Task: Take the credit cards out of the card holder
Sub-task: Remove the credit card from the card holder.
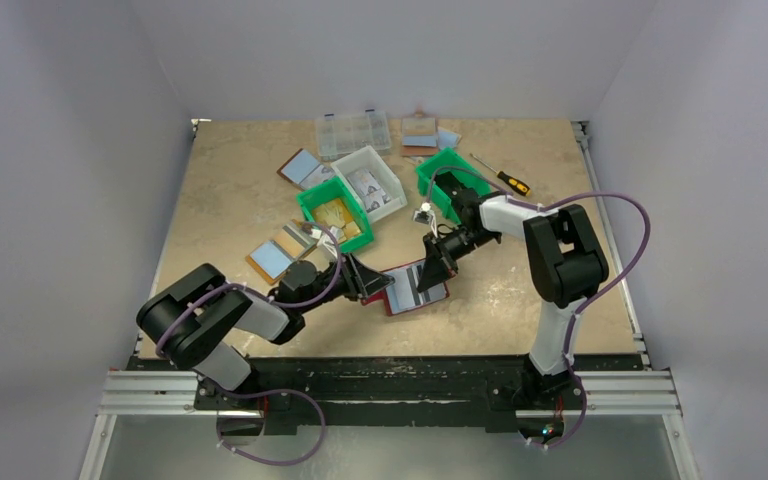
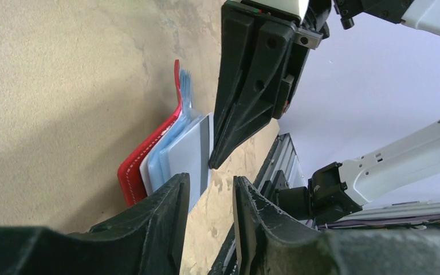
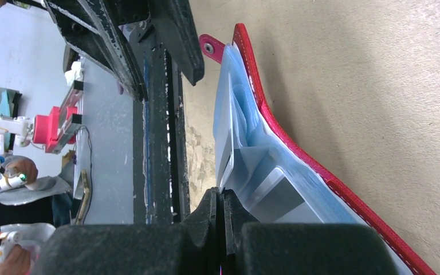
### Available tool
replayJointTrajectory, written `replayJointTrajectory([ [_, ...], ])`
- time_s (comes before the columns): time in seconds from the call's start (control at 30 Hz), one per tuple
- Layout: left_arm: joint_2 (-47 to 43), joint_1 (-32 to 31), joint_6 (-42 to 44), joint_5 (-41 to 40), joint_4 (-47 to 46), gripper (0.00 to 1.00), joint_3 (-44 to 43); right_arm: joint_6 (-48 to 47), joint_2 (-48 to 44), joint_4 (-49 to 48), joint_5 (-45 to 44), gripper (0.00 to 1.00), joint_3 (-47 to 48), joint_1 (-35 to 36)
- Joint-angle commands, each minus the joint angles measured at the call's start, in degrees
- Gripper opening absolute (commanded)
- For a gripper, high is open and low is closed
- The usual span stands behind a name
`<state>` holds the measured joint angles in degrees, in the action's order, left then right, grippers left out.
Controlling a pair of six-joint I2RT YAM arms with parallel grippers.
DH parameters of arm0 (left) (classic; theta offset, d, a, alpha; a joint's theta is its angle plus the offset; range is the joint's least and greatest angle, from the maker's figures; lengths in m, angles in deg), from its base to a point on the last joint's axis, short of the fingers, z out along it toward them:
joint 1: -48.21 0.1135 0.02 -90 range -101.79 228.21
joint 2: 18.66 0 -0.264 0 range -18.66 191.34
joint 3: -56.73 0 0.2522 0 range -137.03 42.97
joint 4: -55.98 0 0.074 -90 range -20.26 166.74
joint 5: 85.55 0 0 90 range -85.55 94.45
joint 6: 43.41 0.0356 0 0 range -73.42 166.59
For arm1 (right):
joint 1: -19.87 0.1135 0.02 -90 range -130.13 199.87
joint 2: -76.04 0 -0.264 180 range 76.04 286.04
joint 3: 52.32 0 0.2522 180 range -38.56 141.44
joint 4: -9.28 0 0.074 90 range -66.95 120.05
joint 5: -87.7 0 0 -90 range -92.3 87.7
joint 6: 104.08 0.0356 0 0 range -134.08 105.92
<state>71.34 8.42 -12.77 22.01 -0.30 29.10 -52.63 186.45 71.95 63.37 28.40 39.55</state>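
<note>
The card holder (image 1: 412,292) lies open on the table between both arms, red-rimmed with pale blue pockets (image 3: 252,132) and a small red tab (image 3: 209,47). My right gripper (image 3: 223,193) is shut, and the edge of a pale grey credit card (image 2: 193,152) runs into its tips. That card stands a little out of the holder (image 2: 140,163). A second grey card (image 3: 275,192) sits in a pocket. My left gripper (image 2: 211,180) is open just in front of the holder's near edge, with part of the holder and bare table showing between its fingers (image 2: 169,197).
Behind the holder stand two green bins (image 1: 335,212) (image 1: 447,180), a white bin (image 1: 370,182) and a clear organiser box (image 1: 352,132). Other bifolds (image 1: 272,257) (image 1: 300,166) (image 1: 420,135) and a screwdriver (image 1: 503,177) lie around them. The black base rail (image 3: 157,114) runs along the near edge.
</note>
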Motion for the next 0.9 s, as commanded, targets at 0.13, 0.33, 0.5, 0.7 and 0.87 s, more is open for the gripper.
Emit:
replayJointTrajectory([
  [0.13, -2.9, 0.2, 4.4, -0.5, 7.4, 0.4, -3.0, -7.0, -2.4, 5.8, 4.6, 0.0, 2.9, -0.2],
  [0.33, -2.3, 0.2, 4.6, 0.4, 8.1, 0.42, -3.8, -8.4, -2.5, 7.1, 5.3, 0.0, 3.2, -0.2],
  [0.5, -0.9, 0.3, 3.7, 2.4, 6.1, 0.42, -4.5, -9.7, -2.3, 8.4, 6.0, 0.0, 3.4, -0.2],
  [0.7, 2.5, 0.3, 1.6, 5.0, 0.4, 0.39, -5.1, -10.8, -1.6, 9.7, 6.5, 0.0, 3.9, -0.2],
  [0.87, 3.7, 0.3, 0.7, 5.4, -1.9, 0.16, -4.9, -10.0, -1.3, 9.0, 6.0, 0.0, 3.8, -0.2],
])
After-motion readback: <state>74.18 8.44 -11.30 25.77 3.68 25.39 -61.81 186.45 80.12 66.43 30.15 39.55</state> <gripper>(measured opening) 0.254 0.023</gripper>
